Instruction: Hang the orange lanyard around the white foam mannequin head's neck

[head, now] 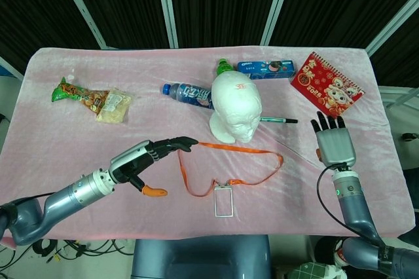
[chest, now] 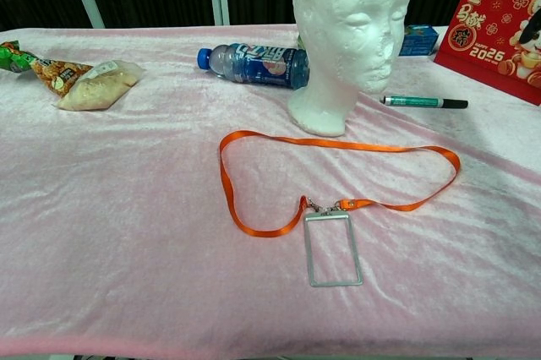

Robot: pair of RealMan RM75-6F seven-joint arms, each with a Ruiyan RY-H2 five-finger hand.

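1. Left hand (head: 145, 159) hovers high over the pink tablecloth (head: 78, 141), fingers stretched out toward the left end of the orange lanyard (head: 230, 150) with the thumb hanging apart below — spread, holding nothing, and as far as I can tell not touching the strap yet.
2. Right hand (head: 332, 140) is up at the far right of the table, palm flat, fingers straight and apart, empty. It's well apart from the lanyard.
3. Lanyard itself lies flat in a loose loop on the cloth, just in front of the white foam mannequin head (head: 235, 107). The strap runs past the base of the neck, and the clear badge holder (head: 223, 200) sits at the near end, closest to the robot. The chest view shows the whole loop lying on the cloth, nothing lifted.
4. So progress-wise: basically nothing done. The head stands upright with a bare neck and the lanyard isn't picked up.
5. What's left, my guess — grab the strap, lift and open up the loop (probably wants both hands), bring it over the top of the head and let it drop to the neck.
6. Clutter nearby: a blue water bottle (head: 188, 95) lying behind the head, a marker pen (head: 278, 120) to its right, snack bags (head: 91, 99) far left, a red desk calendar (head: 325, 85) far right.
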